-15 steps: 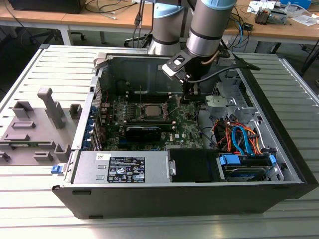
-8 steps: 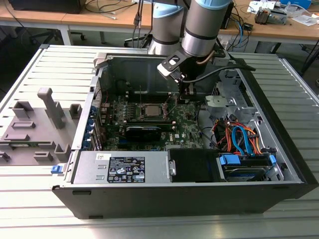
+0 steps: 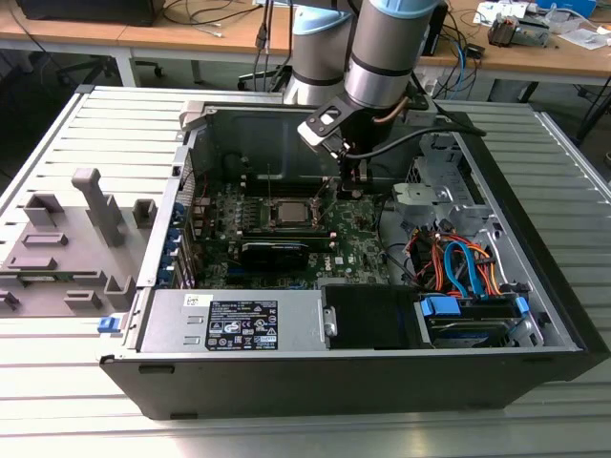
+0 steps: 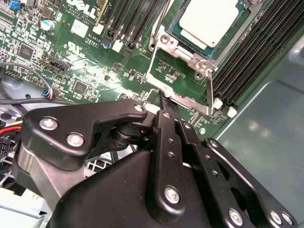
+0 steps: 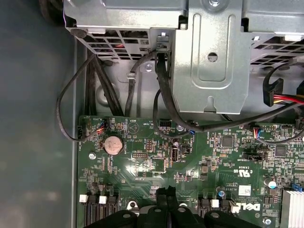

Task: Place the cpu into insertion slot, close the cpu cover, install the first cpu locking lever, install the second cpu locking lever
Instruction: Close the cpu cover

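Note:
The cpu (image 4: 209,21), a pale silvery square, sits in the insertion slot (image 4: 190,54) on the green board; in the exterior view the cpu (image 3: 289,212) is at the middle of the open case. The cpu cover (image 4: 183,98), a thin metal frame with a window, is swung up off the slot, toward my gripper. My gripper (image 4: 165,102) has its black fingers together, tips right at the cover's free edge; whether they touch it is unclear. In the first wrist view the gripper (image 5: 167,192) hangs over the board. From outside, the gripper (image 3: 347,191) is just right of the slot.
Black memory slots (image 4: 251,61) flank the slot. A black graphics card (image 3: 275,250) lies in front of it, then the power supply (image 3: 239,320). A drive cage with coloured cables (image 3: 458,267) fills the case's right side. A grey fixture (image 3: 67,239) stands outside on the exterior view's left.

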`<state>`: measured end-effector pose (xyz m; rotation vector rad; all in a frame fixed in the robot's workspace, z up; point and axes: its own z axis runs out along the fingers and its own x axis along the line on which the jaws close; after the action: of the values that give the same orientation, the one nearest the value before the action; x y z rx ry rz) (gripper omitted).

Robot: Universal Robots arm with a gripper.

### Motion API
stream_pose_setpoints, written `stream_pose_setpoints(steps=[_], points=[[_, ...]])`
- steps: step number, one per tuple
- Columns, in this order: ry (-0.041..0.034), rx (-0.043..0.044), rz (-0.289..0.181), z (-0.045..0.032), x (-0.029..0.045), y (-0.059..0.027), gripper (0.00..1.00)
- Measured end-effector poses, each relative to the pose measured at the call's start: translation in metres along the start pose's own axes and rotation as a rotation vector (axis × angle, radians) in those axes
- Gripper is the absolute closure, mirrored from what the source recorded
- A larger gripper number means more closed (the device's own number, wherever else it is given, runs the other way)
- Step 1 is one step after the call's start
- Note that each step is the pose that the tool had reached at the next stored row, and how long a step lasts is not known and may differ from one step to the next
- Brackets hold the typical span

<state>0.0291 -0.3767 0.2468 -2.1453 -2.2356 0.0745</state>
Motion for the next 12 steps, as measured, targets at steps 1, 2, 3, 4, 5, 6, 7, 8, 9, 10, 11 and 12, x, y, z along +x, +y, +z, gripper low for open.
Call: stream_pose_setpoints(steps=[1, 2, 3, 4, 5, 6, 7, 8, 9, 10, 11, 12], points=[[0.0, 0.0, 0.0, 0.0, 0.0, -0.0003, 0.89], [0.0, 0.0, 0.0, 0.0001, 0.0, -0.0005, 0.89], [0.0, 0.0, 0.0, 0.0, 0.0, -0.0008, 0.89], [0.0, 0.0, 0.0, 0.0001, 0.0, -0.0012, 0.89], [0.0, 0.0, 0.0, 0.0001, 0.0001, -0.0016, 0.89], [0.0, 0.0, 0.0, 0.0001, 0.0001, -0.0019, 0.89], [-0.0001, 0.0, 0.0, 0.0001, 0.0001, -0.0022, 0.89], [0.0, 0.0, 0.0, 0.0002, 0.0001, -0.0027, 0.89], [0.0, 0.0, 0.0, 0.0002, 0.0001, -0.0029, 0.89], [0.0, 0.0001, 0.0, 0.0002, 0.0001, -0.0032, 0.89], [0.0, 0.0, 0.0, 0.0002, 0.0, -0.0037, 0.89], [0.0, 0.0, 0.0, 0.0003, 0.0, -0.0041, 0.89]])
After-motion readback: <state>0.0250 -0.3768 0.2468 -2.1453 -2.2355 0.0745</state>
